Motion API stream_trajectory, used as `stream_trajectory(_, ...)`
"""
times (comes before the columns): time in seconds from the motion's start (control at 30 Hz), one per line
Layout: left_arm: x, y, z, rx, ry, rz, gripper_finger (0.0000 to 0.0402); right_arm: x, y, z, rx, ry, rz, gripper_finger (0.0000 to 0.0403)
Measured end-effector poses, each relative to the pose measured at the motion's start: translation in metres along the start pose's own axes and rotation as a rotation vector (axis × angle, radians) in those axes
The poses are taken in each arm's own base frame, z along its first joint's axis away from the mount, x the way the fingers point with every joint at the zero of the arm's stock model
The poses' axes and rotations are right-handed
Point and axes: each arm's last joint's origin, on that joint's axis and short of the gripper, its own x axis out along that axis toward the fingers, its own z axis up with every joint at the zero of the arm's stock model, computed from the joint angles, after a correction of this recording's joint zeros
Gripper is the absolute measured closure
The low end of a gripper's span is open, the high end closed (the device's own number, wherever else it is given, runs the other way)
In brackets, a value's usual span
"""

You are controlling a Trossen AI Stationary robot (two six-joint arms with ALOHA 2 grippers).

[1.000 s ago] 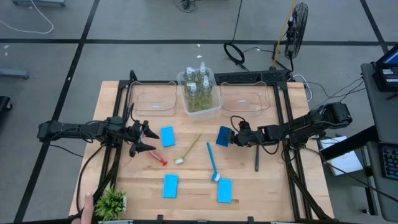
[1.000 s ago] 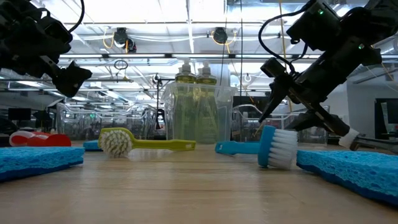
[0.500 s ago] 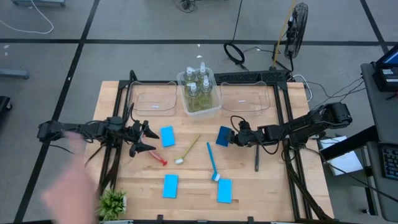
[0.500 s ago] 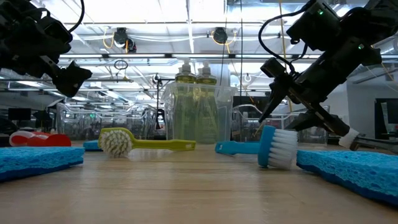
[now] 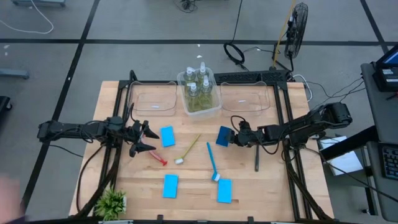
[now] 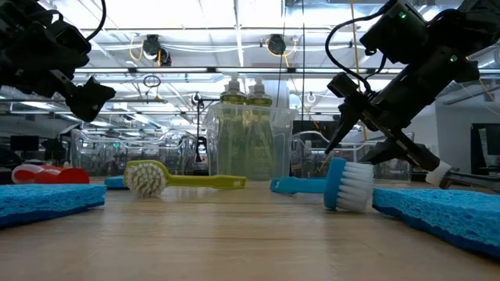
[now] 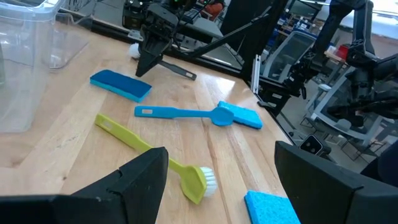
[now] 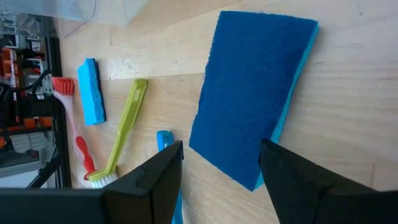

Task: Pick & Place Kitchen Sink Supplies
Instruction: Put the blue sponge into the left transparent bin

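Overhead, the left gripper (image 5: 144,138) hovers open and empty at centre-left. The right gripper (image 5: 233,138), open, holds nothing beside a blue sponge (image 5: 224,135). Pump bottles (image 5: 199,87) fill the upper-centre bin (image 5: 214,109).

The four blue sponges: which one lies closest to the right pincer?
The darker blue sponge just before the right pincer; the other three lie farther left or toward the front edge.

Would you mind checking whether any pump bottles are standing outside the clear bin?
No, all four pump bottles stand together inside the middle clear bin.
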Motion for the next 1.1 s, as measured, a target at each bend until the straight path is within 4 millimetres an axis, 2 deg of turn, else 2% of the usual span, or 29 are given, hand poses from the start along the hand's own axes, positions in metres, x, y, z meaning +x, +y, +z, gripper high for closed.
stream_trajectory(0.7,0.0000,0.0000,0.0001,0.000,0.000,0.000,0.0105,-0.0002,0.0044,-0.0005,-0.071,0.006,0.046,0.0204)
stream_trajectory(1.1,0.0000,0.0000,0.0001,0.000,0.000,0.000,0.0105,-0.0007,0.0077,-0.0039,-0.104,0.087,0.081,0.0204)
